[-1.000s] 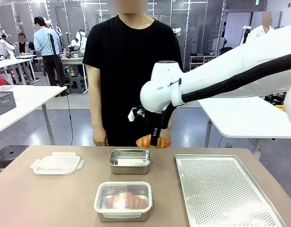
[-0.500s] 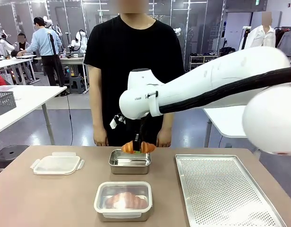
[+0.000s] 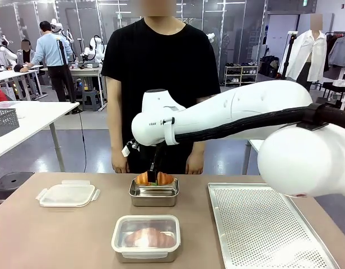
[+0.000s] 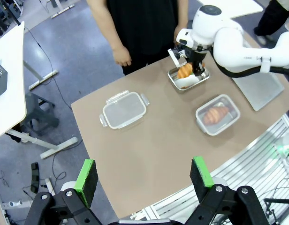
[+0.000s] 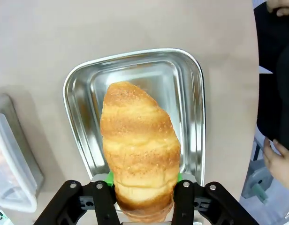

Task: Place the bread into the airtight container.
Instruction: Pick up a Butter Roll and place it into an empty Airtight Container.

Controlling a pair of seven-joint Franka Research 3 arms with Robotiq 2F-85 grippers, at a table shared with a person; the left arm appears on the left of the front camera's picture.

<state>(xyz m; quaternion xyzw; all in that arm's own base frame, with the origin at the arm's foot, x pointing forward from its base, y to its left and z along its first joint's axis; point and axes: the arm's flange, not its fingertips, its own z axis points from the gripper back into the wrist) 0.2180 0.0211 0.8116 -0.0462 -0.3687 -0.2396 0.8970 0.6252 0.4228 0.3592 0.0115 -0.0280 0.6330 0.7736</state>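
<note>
The bread (image 3: 154, 179), a golden croissant, hangs just over the open steel airtight container (image 3: 154, 197) at the far middle of the table. My right gripper (image 3: 154, 180) is shut on the bread, reaching in from the right. In the right wrist view the bread (image 5: 140, 150) sits between the green pads (image 5: 110, 177), directly above the container's (image 5: 79, 108) bare bottom. My left gripper (image 4: 143, 173) stands open high above the near table edge, holding nothing. From there the bread (image 4: 185, 70) and the right gripper (image 4: 193, 70) appear over the container (image 4: 202, 80).
A lidded container (image 3: 145, 238) with another croissant sits at the near middle. A clear lid (image 3: 67, 194) lies at the left, a perforated metal tray (image 3: 262, 224) at the right. A person (image 3: 158, 73) stands at the far edge, hands down behind the steel container.
My right arm has carried the bread leftward and down, from beside the container's right edge to just over its middle.
</note>
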